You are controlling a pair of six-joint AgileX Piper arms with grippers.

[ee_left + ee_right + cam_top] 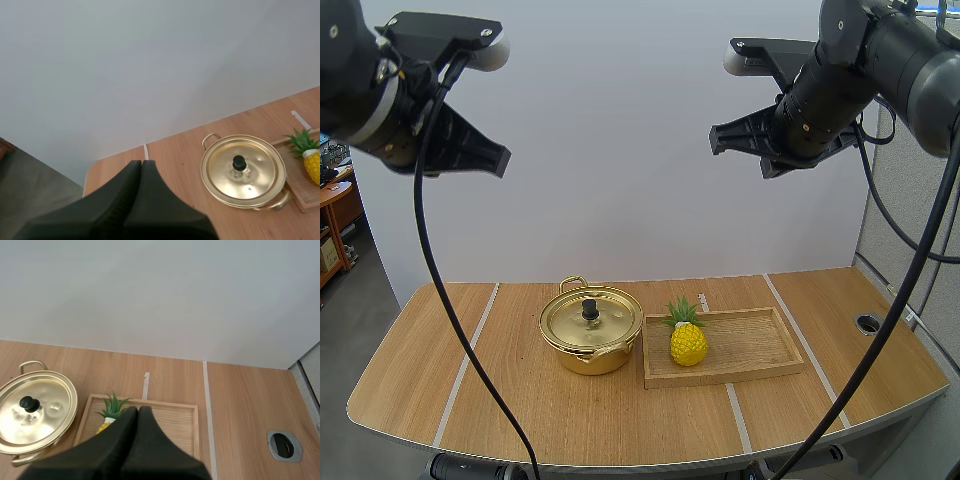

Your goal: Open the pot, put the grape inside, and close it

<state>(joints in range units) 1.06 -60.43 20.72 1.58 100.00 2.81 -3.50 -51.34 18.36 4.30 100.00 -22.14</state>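
Observation:
A gold pot (590,332) stands at the middle of the table, its lid on, with a black knob (590,310). Right beside it lies a wooden tray (760,345) holding a small yellow pineapple (688,340) with green leaves; I see no grapes. My left gripper (498,160) hangs high above the table's left side, shut on nothing. My right gripper (717,138) hangs high over the right side, likewise shut. In the left wrist view the shut fingertips (141,163) point toward the table's back edge. In the right wrist view the shut gripper (137,409) partly covers the pineapple (111,410) in the tray (175,417).
A round metal grommet hole (868,323) sits in the table near the right edge. Pale tape lines run front to back across the wooden tabletop (450,370). Bare wood lies left of the pot and in front of the tray.

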